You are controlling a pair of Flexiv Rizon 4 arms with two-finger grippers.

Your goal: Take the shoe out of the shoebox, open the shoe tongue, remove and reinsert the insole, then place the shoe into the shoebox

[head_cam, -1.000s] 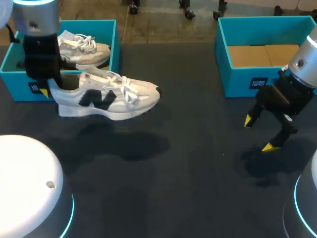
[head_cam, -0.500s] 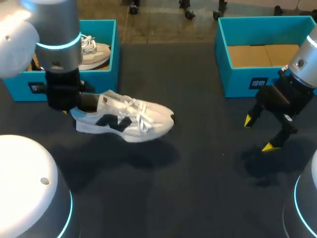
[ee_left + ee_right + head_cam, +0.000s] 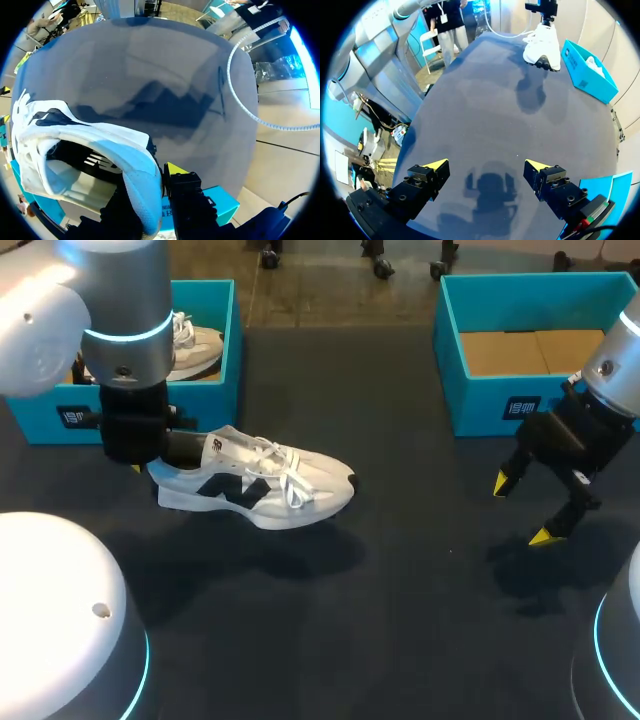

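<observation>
Between the fingers of my left gripper [image 3: 150, 192] sits the heel collar of the shoe [image 3: 262, 483], one finger inside, one outside, toe pointing away from the wrist, sole low over the table [image 3: 400, 620]; judged light, with a soft collar liable to fold, so the stiffer heel back is the sounder hold. My right gripper [image 3: 520, 510] hangs spread wide and empty, well apart from the shoe.

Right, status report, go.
Left jaws shut on shoe heel, held off the table. Right jaws open, empty. Nothing under the shoe.
</observation>
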